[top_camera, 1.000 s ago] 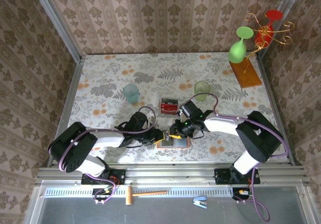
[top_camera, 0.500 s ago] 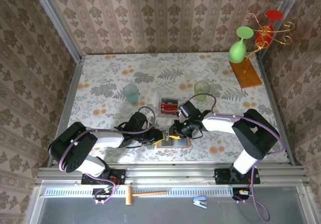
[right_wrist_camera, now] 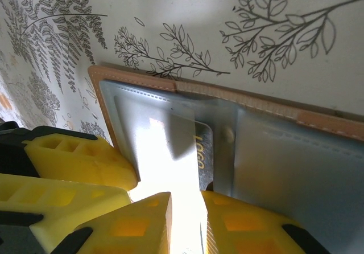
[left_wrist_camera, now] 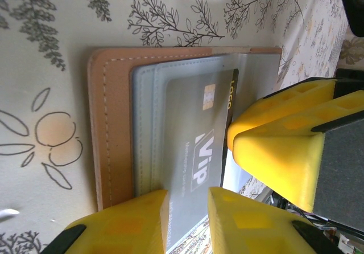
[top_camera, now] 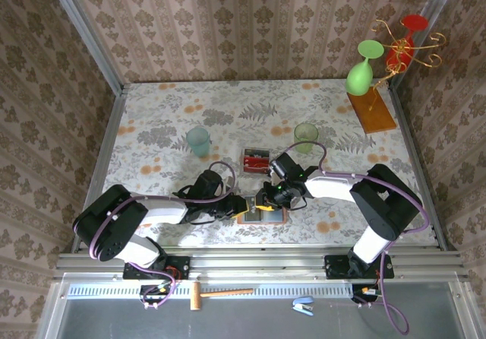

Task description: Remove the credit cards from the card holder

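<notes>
- Left wrist view: left gripper (left_wrist_camera: 187, 220) is part open over card holder (left_wrist_camera: 114, 123) edge at 6 o'clock; hold it flat.
- Right gripper (right_wrist_camera: 185, 220) is part open by dark card (right_wrist_camera: 202, 151); draw straight along pocket, toward 6 o'clock.

Damask-patterned wallpaper walls (top_camera: 250, 20) close in a floral-print tabletop (top_camera: 159, 118) — a grey metal rail (top_camera: 258, 263) along its near edge.

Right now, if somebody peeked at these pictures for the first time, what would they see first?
Probably the two black arms meeting at the front of the flowery table, their yellow pincers crowding an open brown card holder. Up close, a grey card marked VIP lies on its grey-blue pocket. Far back right, bright green and red goblets hang on a golden rack.
</notes>
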